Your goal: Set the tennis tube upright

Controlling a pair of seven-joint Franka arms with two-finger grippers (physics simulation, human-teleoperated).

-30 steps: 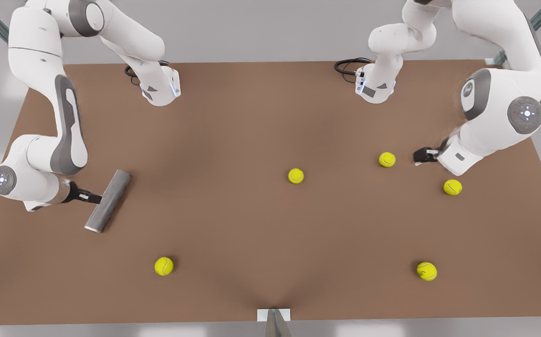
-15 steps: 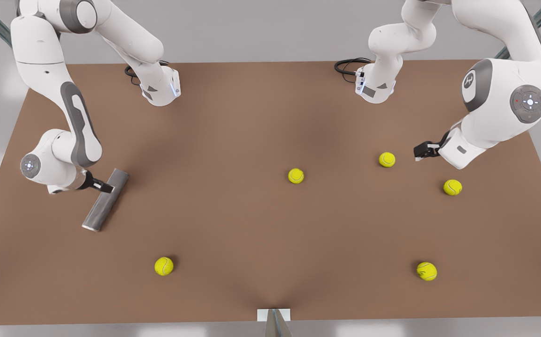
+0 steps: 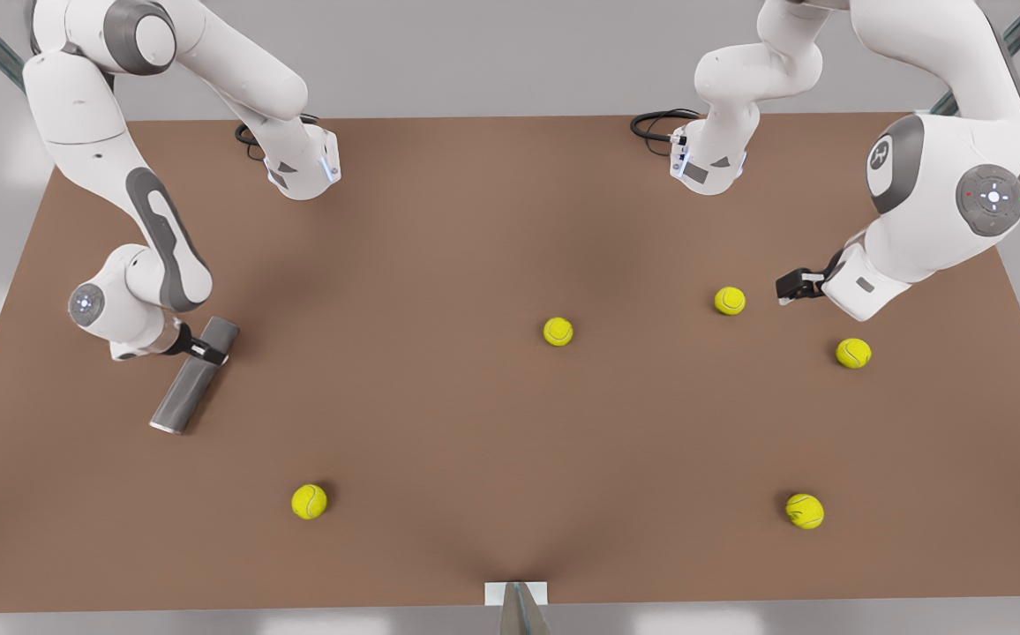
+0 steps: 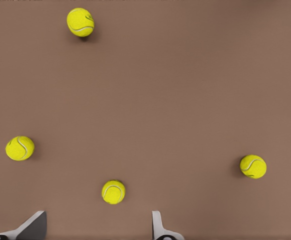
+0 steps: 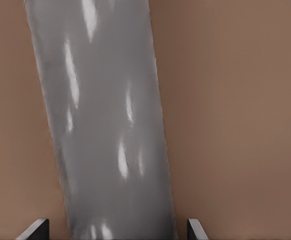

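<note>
The tube (image 3: 191, 377) is a plain dark grey cylinder, long and slim, with a lighter silvery rim at one end. It lies on its side on the brown desk (image 3: 475, 423), near the edge at the front view's left. It runs at a slant: the rimmed end points toward the near edge of the desk, the plain end toward the far edge and slightly toward the front view's right. In the right wrist view the tube (image 5: 105, 125) shows a smooth grey wall with pale glossy streaks along its length.
</note>
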